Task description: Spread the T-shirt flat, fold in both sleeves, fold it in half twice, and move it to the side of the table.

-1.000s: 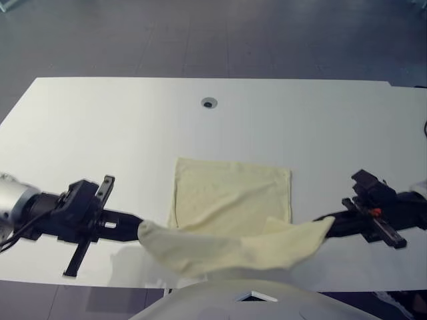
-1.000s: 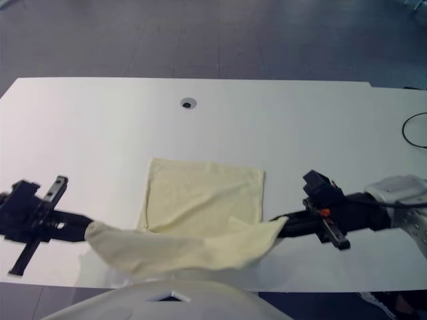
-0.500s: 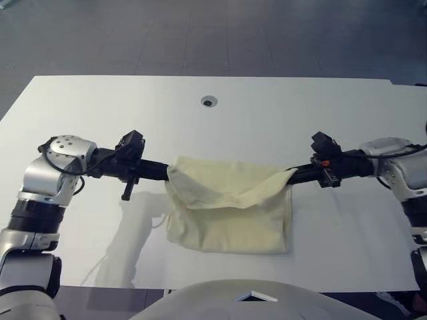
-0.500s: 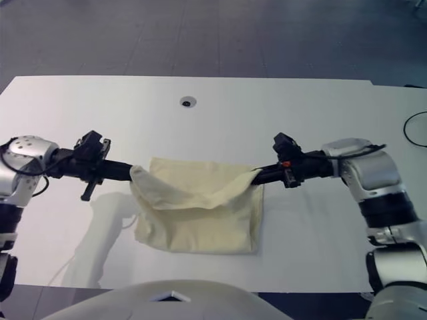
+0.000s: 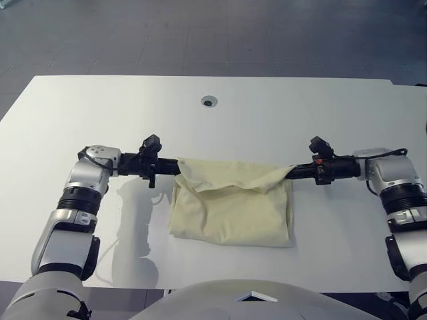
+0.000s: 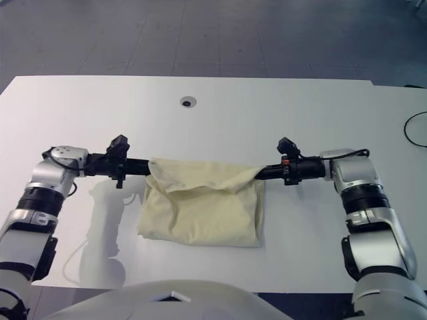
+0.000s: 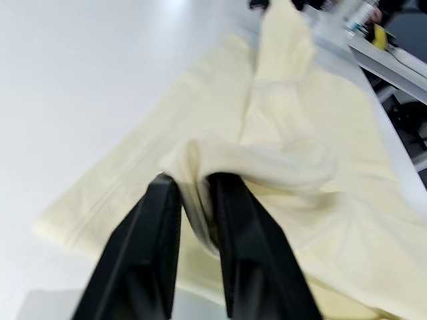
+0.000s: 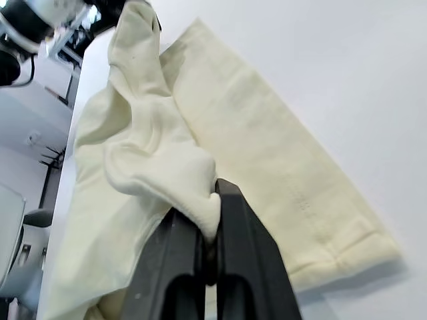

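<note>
Bright, even overhead light leaves mild glare on the table (image 5: 300, 107)

1. A big white table (image 5: 80, 107) stands in front of me.
2. It has a small round hole (image 5: 209, 102) near its far side.
3. A yellow folded T-shirt (image 5: 230, 213) lies in the middle.
4. A black cable (image 6: 404, 129) lies at my right edge.

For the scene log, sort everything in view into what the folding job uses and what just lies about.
Job: T-shirt, pinched at two corners by the left gripper and right gripper; table.
Lying about: grommet hole in the table; black cable at its right edge.
</note>
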You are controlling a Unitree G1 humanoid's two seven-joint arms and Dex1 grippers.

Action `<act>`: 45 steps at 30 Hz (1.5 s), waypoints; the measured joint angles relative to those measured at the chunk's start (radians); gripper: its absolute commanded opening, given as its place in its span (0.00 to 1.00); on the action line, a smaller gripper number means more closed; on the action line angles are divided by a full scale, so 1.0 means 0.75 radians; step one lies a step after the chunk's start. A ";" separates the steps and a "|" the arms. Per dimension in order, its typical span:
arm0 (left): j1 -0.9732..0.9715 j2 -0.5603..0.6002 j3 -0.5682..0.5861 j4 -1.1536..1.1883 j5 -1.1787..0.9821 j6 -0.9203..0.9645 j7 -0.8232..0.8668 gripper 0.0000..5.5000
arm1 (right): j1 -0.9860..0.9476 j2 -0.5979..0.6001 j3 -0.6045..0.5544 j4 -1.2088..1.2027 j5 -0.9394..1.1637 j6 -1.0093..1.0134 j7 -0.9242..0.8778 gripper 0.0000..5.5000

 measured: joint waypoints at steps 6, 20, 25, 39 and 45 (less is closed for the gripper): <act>-0.052 -0.040 0.021 0.105 0.019 0.102 0.036 0.43 | -0.053 0.082 -0.104 0.172 0.000 0.154 -0.153 0.28; -0.026 -0.080 0.271 -0.018 -0.009 0.216 0.404 0.85 | 0.119 0.085 -0.416 -0.340 0.176 0.387 -0.361 0.44; 0.152 -0.067 0.343 -0.441 -0.122 0.332 0.443 0.91 | 0.310 0.045 -0.309 -0.767 0.228 0.421 -0.304 0.31; 0.559 0.139 -0.024 -1.161 -0.104 0.398 0.325 0.49 | 0.066 0.282 0.001 -0.314 0.025 0.205 -0.392 0.00; 0.570 0.135 -0.140 -1.009 0.001 0.215 0.321 0.30 | -0.025 0.325 -0.086 -0.081 0.039 0.164 -0.400 0.00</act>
